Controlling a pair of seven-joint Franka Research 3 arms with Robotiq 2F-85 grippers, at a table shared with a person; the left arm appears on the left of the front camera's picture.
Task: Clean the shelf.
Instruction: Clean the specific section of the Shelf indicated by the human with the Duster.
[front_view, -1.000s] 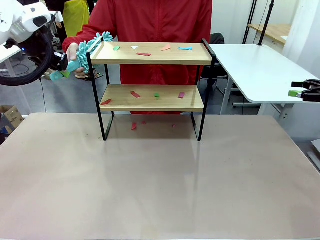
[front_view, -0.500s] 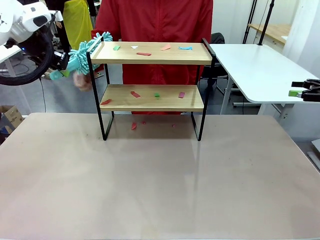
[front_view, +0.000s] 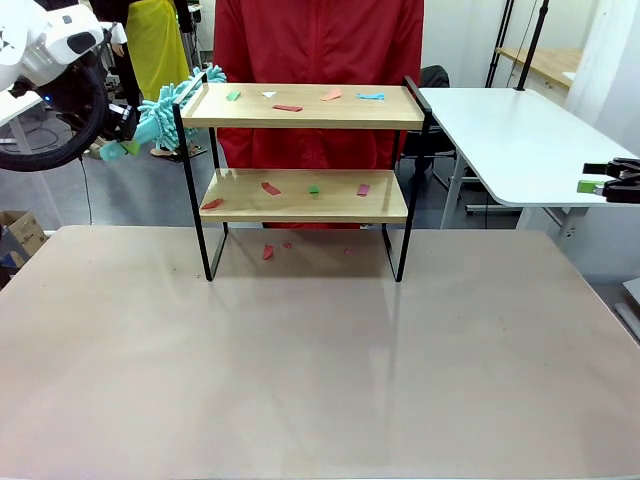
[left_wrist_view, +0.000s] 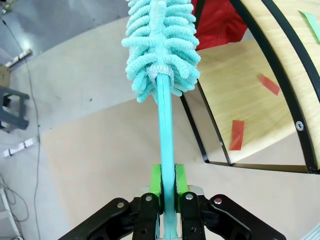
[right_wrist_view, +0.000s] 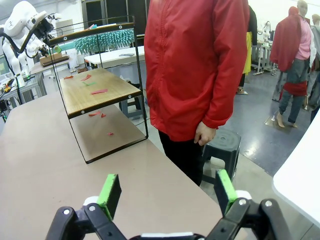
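The shelf (front_view: 335, 205) stands at the far middle of the beige table, with coloured paper scraps (front_view: 287, 108) on both wooden boards. A teal fluffy duster (front_view: 168, 104) hangs beside the shelf's upper left corner, its head by the side rail. My left gripper (front_view: 128, 140) is shut on its handle. In the left wrist view the pads (left_wrist_view: 156, 182) clamp the teal handle (left_wrist_view: 165, 135), with the duster head (left_wrist_view: 161, 45) ahead and the shelf (left_wrist_view: 245, 85) to the right. My right gripper (right_wrist_view: 167, 192) is open and holds nothing, far to the right (front_view: 600, 182).
A person in a red jacket (front_view: 320, 50) stands behind the shelf, with one hand (right_wrist_view: 204, 134) hanging at the side. A few scraps (front_view: 267, 253) lie on the table under the shelf. A white table (front_view: 520, 140) stands at the right. The near tabletop (front_view: 320, 380) is bare.
The person's hand, which was at the duster a second ago, has let go and dropped away. The duster stays in my left gripper, almost unmoved. The right arm is still.
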